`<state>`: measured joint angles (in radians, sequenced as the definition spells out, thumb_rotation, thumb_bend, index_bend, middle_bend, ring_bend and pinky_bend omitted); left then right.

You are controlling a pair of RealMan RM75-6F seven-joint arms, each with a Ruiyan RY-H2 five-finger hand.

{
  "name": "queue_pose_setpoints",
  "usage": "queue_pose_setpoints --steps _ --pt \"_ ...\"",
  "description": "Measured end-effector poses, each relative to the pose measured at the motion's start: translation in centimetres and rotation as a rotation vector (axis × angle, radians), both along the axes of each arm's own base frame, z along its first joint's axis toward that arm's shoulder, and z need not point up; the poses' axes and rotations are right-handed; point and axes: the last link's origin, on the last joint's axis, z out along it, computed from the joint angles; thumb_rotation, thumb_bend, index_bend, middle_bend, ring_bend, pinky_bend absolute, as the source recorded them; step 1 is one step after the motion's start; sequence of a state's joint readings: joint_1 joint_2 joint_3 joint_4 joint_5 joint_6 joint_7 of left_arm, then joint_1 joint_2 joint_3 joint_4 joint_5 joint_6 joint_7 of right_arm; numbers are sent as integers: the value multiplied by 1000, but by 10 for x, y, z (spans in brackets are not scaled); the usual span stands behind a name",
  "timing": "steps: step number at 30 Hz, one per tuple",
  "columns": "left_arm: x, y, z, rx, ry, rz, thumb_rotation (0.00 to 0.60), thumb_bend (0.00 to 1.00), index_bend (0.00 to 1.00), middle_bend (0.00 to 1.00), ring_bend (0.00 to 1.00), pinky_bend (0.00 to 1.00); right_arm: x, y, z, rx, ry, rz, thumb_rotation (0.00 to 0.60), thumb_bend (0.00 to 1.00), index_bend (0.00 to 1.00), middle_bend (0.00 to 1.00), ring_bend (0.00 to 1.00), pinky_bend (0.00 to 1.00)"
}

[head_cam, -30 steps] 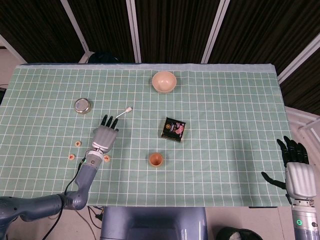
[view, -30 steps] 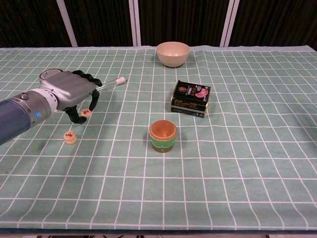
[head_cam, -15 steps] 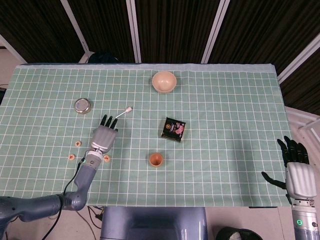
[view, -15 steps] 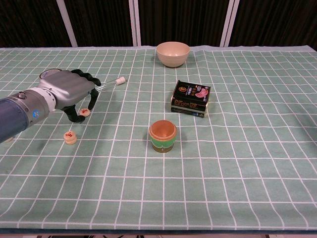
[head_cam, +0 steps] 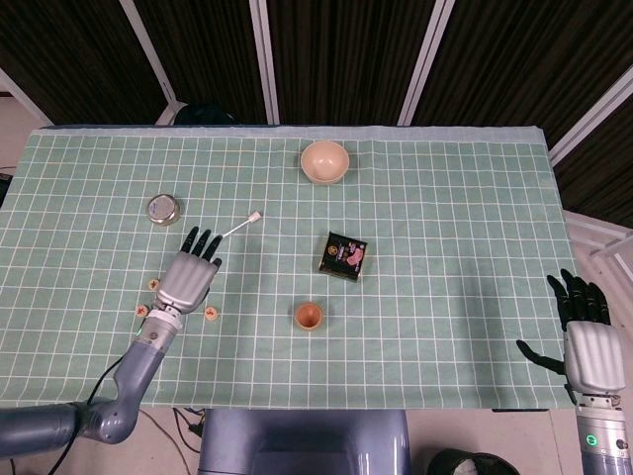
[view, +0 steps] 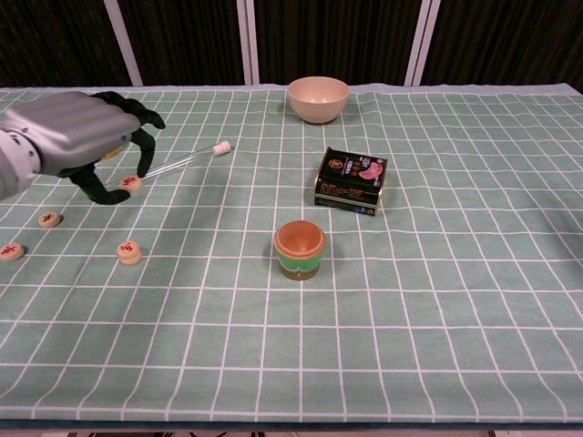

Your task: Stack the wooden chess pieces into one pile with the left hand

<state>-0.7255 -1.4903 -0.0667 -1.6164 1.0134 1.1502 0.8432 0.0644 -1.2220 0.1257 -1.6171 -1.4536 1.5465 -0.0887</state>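
- My left hand (view: 77,141) is raised above the green checked cloth (view: 437,300) and pinches 1 wooden chess piece (view: 131,184) between thumb and fingertip; the other fingers are curled downward.
- On the cloth I see 4 more pieces: two stacked nearest to the cup, one (view: 49,218) further left, and one (view: 10,251) at the left edge of the chest view. The stack and the other 2 lie apart from each other.
- My right hand (head_cam: 588,341) is beside the table's right edge, fingers spread, holding nothing.
- Also on the cloth: an orange-and-green cup (view: 299,249), a black packet (view: 351,180), a beige bowl (view: 318,98), a thin white-tipped stick (view: 187,159) and a round tin (head_cam: 163,209).
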Motion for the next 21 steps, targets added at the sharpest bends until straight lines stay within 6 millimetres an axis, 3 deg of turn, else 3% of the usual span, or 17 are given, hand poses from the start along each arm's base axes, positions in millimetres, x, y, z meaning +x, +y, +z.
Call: queue_pose_setpoints --steps 11,21 --pt "-24 -29 0 -67 10 -10 600 311 504 86 0 0 1 0 -1 -1 2 1 600 232 89 13 25 0" --pt "-22 -36 -16 -91 39 -51 600 311 504 86 0 0 0 0 0 -4 2 0 600 233 89 14 25 0"
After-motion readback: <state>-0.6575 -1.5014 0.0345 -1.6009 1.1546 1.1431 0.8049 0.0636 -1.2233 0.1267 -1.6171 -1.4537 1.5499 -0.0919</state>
